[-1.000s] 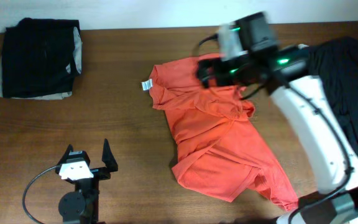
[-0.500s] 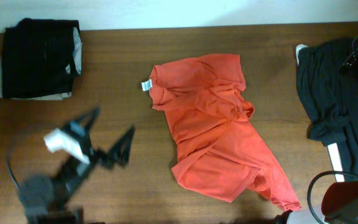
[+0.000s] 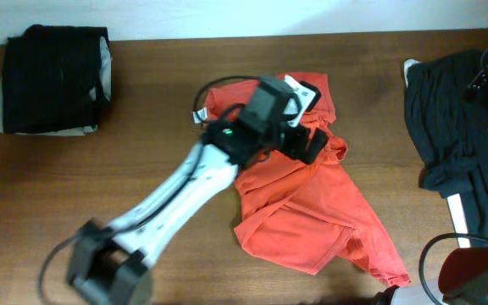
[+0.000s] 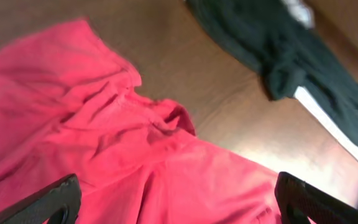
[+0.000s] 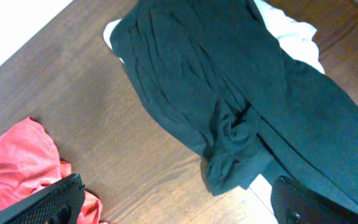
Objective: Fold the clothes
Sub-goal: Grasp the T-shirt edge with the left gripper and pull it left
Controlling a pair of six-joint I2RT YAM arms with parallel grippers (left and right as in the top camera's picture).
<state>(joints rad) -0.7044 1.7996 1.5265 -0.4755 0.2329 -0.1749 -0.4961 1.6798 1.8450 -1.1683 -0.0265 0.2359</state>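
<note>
On the wooden table (image 3: 142, 127) the red-orange T-shirt (image 3: 312, 203) lies crumpled in the middle, not yet folded. A loose black garment (image 3: 447, 119) waits at the right edge, and a folded black pile (image 3: 53, 76) sits far left (probably finished work). The left gripper (image 4: 180, 199) hovers over the shirt's upper part with its fingers wide apart, likely to take an edge. The right gripper (image 5: 179, 200), also spread and empty, hangs above the black garment.

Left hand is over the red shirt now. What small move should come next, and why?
Probably lower the left hand and pinch the bunched fold of the red T-shirt. The hand is open above that crumpled fabric, holding nothing, and the shirt lies wrinkled, not flat enough to fold.
</note>
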